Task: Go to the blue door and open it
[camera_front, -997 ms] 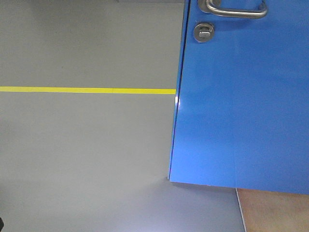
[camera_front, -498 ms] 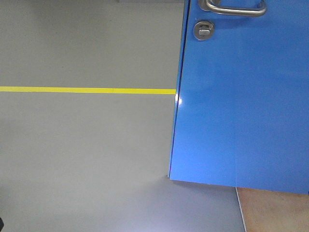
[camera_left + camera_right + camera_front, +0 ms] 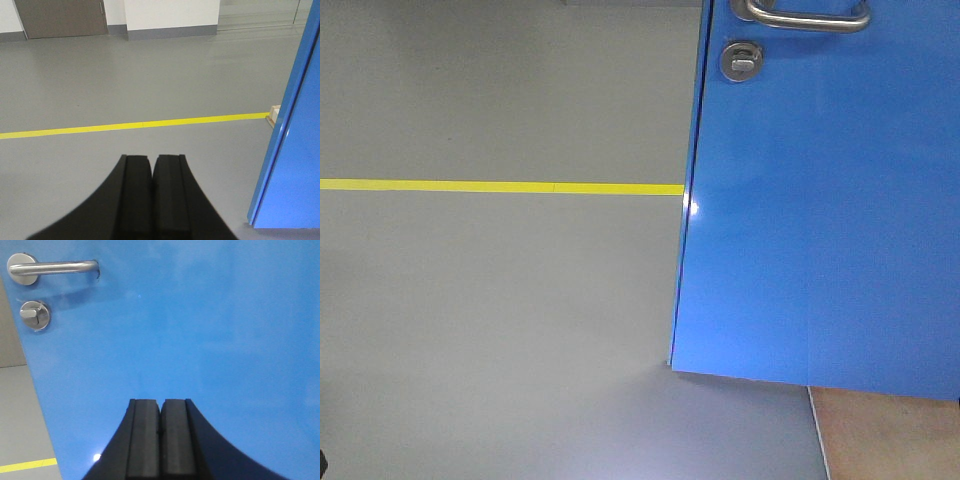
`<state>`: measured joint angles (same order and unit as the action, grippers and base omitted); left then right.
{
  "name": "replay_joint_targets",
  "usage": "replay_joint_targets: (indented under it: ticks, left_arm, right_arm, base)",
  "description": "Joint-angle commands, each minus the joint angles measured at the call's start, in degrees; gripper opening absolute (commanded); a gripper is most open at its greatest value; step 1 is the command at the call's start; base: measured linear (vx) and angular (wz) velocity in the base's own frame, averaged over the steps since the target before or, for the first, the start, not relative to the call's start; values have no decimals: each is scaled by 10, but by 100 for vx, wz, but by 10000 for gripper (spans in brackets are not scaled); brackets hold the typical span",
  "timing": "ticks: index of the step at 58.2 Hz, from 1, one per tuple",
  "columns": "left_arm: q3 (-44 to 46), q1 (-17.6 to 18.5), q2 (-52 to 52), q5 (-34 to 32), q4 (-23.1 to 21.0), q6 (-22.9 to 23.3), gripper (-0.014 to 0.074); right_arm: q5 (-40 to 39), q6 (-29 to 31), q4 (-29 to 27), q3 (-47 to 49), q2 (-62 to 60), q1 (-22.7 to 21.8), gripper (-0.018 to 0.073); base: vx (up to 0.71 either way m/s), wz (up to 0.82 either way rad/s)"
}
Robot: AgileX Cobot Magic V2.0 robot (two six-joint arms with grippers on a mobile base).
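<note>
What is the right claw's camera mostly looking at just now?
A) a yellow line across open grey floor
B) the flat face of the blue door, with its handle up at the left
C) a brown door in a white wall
B: the blue door fills that view, its silver lever handle at upper left, above the shut right claw.

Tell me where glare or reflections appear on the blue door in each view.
Front view: a small bright glint on the blue door at its left edge. Right wrist view: a white glint low left, and the lever handle casts a soft shadow. Left wrist view: only a pale sheen along the edge.
</note>
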<state>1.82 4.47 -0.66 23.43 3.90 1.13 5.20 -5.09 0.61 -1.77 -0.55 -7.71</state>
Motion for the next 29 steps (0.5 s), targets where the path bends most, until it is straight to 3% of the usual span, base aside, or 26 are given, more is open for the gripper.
replay_joint_targets:
  ticks: [1, 29]
  left_arm:
    - [17, 0, -8, -49, -1, 4, 73]
    - [17, 0, -8, -49, -1, 4, 73]
  right_arm:
    - [-46, 0, 7, -1, -10, -4, 8]
    - [-46, 0, 7, -1, -10, -4, 8]
  base:
    - [0, 0]
    - [0, 0]
